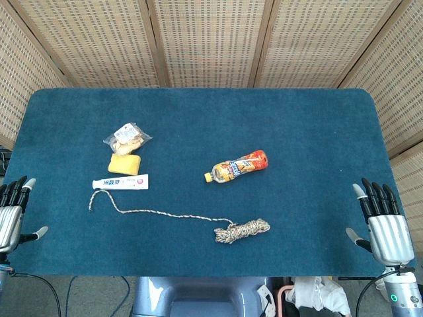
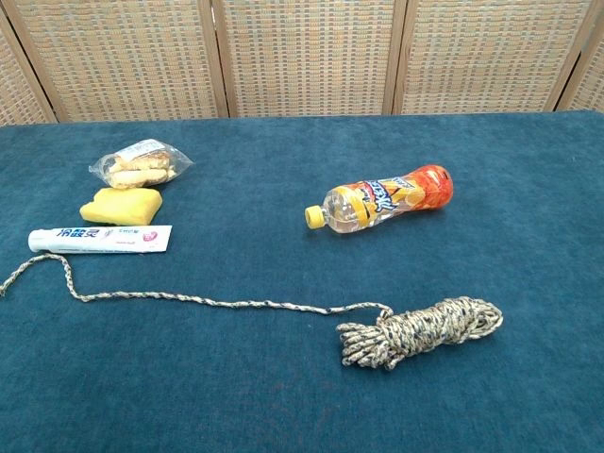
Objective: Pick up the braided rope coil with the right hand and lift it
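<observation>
The braided rope coil (image 1: pixel 242 231) (image 2: pixel 422 331) lies on the blue table near its front edge, right of centre. Its loose tail (image 1: pixel 152 212) (image 2: pixel 189 299) trails away to the left across the cloth. My right hand (image 1: pixel 382 222) hovers above the table's right front edge, fingers spread and empty, well to the right of the coil. Above the left front edge hovers my left hand (image 1: pixel 12 212), also open and empty. Neither hand shows in the chest view.
An orange drink bottle (image 1: pixel 236 166) (image 2: pixel 381 198) lies on its side behind the coil. A toothpaste tube (image 1: pixel 120 182) (image 2: pixel 100 239), a yellow sponge (image 1: pixel 125 163) (image 2: pixel 122 206) and a bagged snack (image 1: pixel 127 137) (image 2: pixel 139 162) sit at the left. Wicker screens stand behind the table.
</observation>
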`<move>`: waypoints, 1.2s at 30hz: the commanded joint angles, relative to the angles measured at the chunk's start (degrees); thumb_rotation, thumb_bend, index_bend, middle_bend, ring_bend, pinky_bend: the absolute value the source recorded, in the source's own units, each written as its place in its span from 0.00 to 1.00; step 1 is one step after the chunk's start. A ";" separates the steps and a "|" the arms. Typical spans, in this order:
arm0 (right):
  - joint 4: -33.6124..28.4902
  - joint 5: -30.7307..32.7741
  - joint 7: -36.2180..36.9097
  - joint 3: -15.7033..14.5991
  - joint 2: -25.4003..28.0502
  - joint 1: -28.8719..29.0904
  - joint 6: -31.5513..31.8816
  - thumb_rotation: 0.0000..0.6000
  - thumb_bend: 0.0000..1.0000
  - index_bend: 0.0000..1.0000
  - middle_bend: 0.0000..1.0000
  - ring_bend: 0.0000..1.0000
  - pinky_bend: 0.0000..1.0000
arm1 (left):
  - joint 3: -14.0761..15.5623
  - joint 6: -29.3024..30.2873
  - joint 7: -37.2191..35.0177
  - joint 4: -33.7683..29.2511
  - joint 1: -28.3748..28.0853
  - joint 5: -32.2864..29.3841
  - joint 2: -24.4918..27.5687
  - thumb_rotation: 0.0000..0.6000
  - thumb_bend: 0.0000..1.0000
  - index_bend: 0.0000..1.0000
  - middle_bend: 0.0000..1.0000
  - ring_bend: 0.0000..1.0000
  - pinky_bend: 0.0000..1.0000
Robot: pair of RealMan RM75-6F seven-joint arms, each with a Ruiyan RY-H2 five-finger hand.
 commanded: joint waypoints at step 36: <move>8.93 -6.23 2.74 0.15 -15.32 18.39 -35.90 1.00 0.03 0.20 0.22 0.10 0.30 | -1.01 -2.11 0.19 0.54 0.77 1.69 -0.47 1.00 0.00 0.00 0.00 0.00 0.00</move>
